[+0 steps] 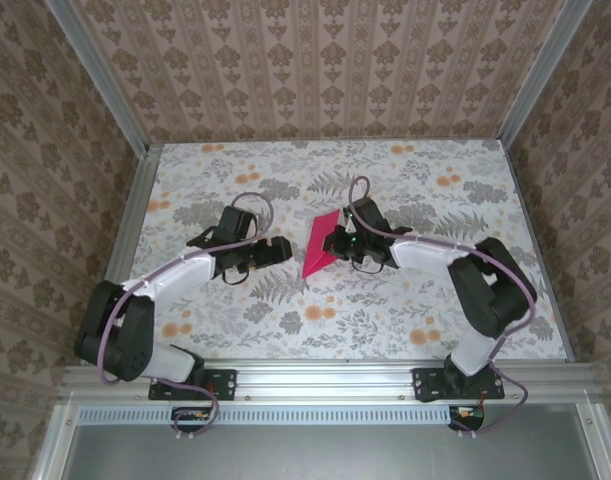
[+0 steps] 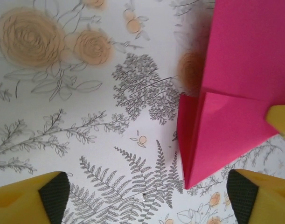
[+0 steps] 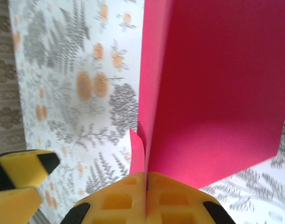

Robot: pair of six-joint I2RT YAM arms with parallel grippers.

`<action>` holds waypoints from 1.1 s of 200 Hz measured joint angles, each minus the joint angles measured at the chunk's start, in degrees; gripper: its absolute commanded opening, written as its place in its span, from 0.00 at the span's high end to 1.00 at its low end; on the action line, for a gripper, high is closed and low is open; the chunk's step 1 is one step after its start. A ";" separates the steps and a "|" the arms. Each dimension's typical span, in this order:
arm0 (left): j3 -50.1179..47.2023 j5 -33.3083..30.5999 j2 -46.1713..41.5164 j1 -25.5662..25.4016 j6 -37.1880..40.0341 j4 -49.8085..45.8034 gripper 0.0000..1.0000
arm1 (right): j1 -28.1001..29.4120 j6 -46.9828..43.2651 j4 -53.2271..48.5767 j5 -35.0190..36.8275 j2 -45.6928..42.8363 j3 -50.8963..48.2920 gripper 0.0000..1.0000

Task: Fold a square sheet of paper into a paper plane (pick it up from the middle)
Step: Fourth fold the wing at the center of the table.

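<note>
Paper plane (image 1: pixel 321 245) (floral table (image 1: pixel 385 320) beneath) clamped: right end effector (image 1: pixel 338 243); left end effector (image 1: pixel 281 249) apart.

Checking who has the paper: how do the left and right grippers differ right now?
The left gripper stands wide open, holding nothing; the right gripper is shut on the folded pink paper. The left sits just apart from the paper's pointed end; the right pinches its edge. Both have yellow fingers with black pads.
</note>
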 measured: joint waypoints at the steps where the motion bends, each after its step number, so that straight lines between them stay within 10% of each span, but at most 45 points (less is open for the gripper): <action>1: 0.00 0.07 -0.13 0.00 0.20 0.02 0.00 | 0.04 0.04 -0.09 0.11 -0.20 -0.04 1.00; 98: 0.61 -1.66 1.07 -9.33 12.66 7.93 0.06 | 6.62 13.00 -13.77 20.72 -9.33 -1.86 0.99; 220: -3.04 -4.07 5.01 -15.17 27.89 20.94 0.25 | 6.49 25.53 -8.02 21.77 -6.51 -7.21 0.99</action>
